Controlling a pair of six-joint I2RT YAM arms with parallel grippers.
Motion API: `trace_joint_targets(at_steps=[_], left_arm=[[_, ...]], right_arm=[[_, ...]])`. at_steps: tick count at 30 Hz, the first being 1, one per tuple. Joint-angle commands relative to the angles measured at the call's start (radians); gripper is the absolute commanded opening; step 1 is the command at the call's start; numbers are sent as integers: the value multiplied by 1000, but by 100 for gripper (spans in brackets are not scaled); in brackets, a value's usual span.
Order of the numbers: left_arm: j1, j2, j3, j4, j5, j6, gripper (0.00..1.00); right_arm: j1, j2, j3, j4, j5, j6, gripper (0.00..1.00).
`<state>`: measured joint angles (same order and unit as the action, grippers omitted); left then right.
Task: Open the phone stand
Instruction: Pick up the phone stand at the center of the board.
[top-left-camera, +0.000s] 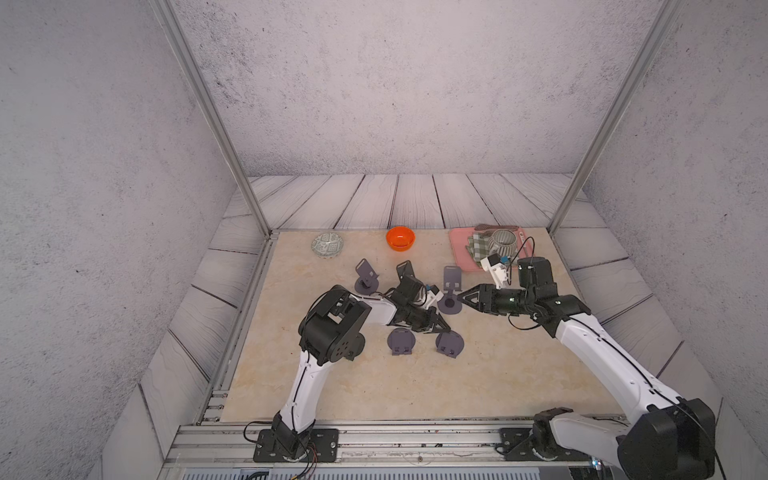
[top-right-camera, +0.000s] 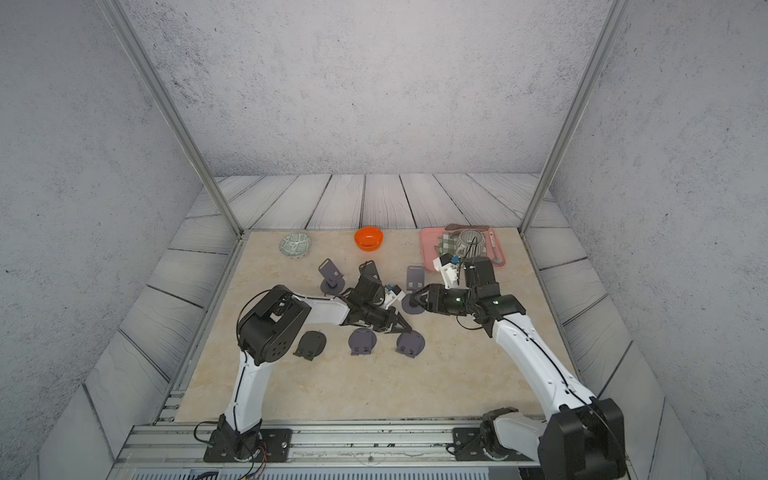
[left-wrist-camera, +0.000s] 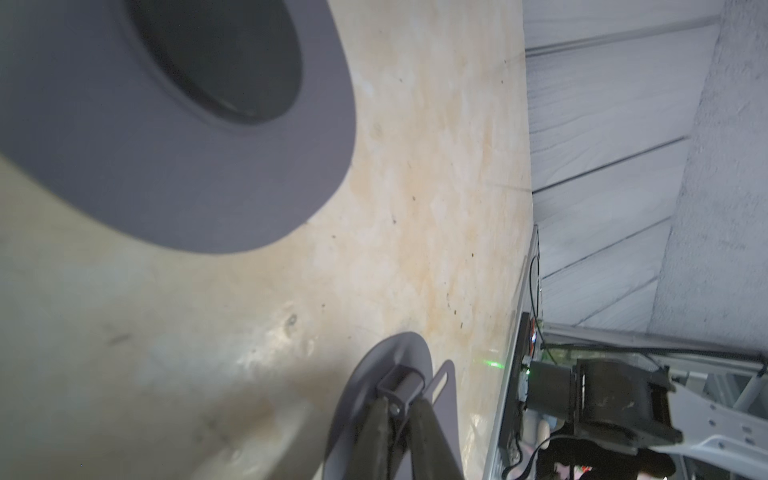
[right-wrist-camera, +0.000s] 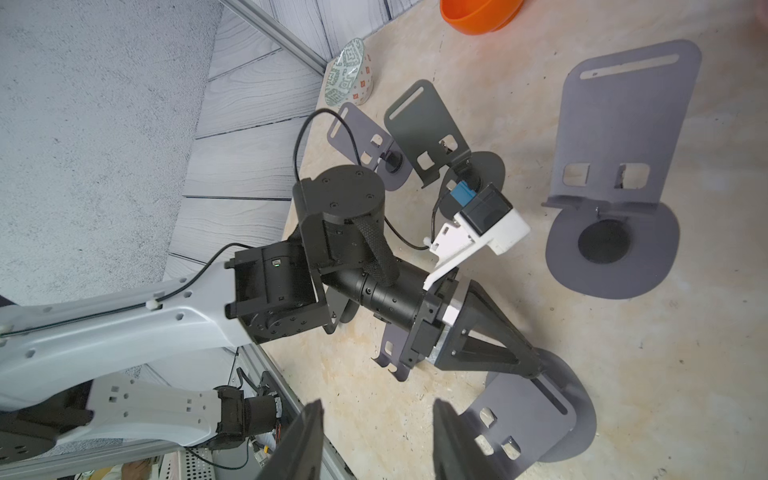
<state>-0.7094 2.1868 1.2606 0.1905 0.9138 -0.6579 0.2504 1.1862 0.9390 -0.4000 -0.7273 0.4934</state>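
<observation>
Left gripper (top-left-camera: 444, 329) is reaching low over the middle of the beige tabletop (top-left-camera: 415, 386), with its jaws drawn nearly together on the phone stand (top-left-camera: 451, 344). In the left wrist view the fingers (left-wrist-camera: 376, 432) are at the slotted free edge of the phone stand's plate. The stand is lying on the table, folded or nearly so, with its slotted plate over the disc. It is sitting at the right end of a row of three in a top view (top-right-camera: 411, 344), with a second folded stand (top-right-camera: 362, 340) beside it and a third folded stand (top-right-camera: 309, 345) near the left elbow. Right gripper (top-left-camera: 460, 297) is pointing in from the right, and in its wrist view (right-wrist-camera: 378, 409) the jaws are standing apart with only bare table between them. Its tip is hanging high above the base of an opened stand (top-left-camera: 452, 282), not touching it. Two more opened stands (top-left-camera: 365, 274) (top-left-camera: 405, 270) are standing behind the left wrist. Along the far edge an orange bowl (top-left-camera: 400, 239), a patterned bowl (top-left-camera: 328, 244) and a pink tray (top-left-camera: 457, 253) are sitting well apart from the grippers.
</observation>
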Motion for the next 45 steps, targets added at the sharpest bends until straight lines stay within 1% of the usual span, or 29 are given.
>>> trace_joint_targets(at_steps=[1, 10, 13, 17, 20, 24, 26, 31, 35, 40, 45], left_arm=[[-7, 33, 13, -29, 16, 15, 1], [-7, 12, 2, -34, 33, 27, 0], [-3, -13, -22, 18, 43, -20, 0], [28, -88, -85, 157, 63, -140, 0], [63, -155, -112, 224, 90, -210, 0], [106, -276, -138, 250, 117, -262, 0], [124, -341, -146, 248, 121, -275, 0], [155, -480, -148, 208, 125, -290, 0], [162, -566, -161, 189, 112, -300, 0], [162, -635, -171, 168, 95, -305, 0], [162, -668, -181, 173, 89, -313, 0]], right_arm=[[-7, 3, -5, 5, -11, -9, 46], [-17, 3, -3, 3, -11, 0, 44], [-16, 1, 2, -7, -10, 0, 44], [-22, -12, 15, -37, -4, -10, 43], [-21, -29, 14, -48, -6, -9, 43], [-22, -52, -3, -70, 8, -16, 43], [-22, -60, -14, -82, 9, -20, 43], [-22, -75, -32, -86, -33, -6, 43], [-20, -108, -50, 3, -104, 63, 43], [-18, -144, -60, 56, -130, 105, 44], [-13, -158, -85, 122, -160, 148, 44]])
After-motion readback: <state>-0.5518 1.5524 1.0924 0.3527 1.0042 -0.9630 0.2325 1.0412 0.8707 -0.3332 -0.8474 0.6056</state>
